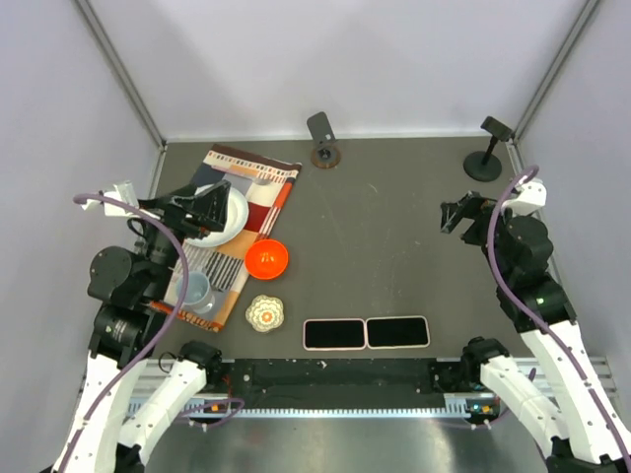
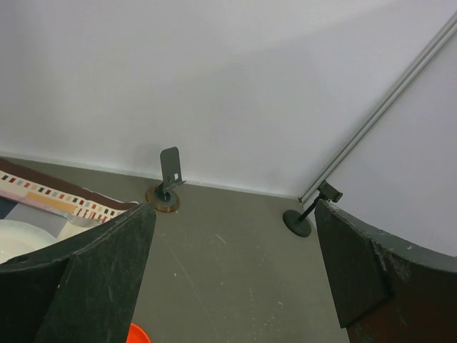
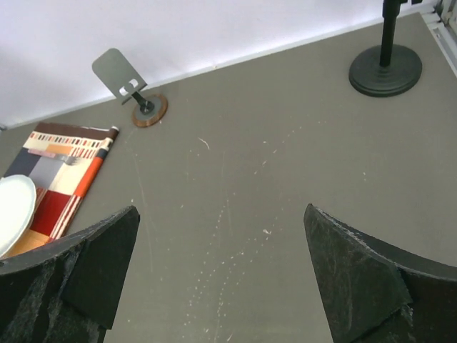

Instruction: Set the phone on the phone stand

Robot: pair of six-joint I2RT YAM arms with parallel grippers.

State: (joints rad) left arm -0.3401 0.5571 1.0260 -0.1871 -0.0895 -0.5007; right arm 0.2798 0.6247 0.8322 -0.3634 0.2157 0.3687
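Two black phones lie flat side by side at the table's near edge, the left phone [image 1: 334, 334] and the right phone [image 1: 397, 332]. A grey phone stand on a round brown base [image 1: 322, 138] stands at the far middle; it also shows in the left wrist view [image 2: 168, 179] and the right wrist view [image 3: 131, 86]. A black stand on a round base [image 1: 487, 150] stands at the far right, seen too in the left wrist view [image 2: 303, 214] and the right wrist view [image 3: 385, 64]. My left gripper [image 1: 202, 207] is open and empty above the white plate. My right gripper [image 1: 461, 215] is open and empty at the right.
A striped cloth [image 1: 258, 187] at the left carries a white plate [image 1: 235, 219] and a grey cup [image 1: 197, 291], with an orange bowl at its right edge. A small patterned dish [image 1: 264, 313] sits just left of the phones. White walls enclose the table.
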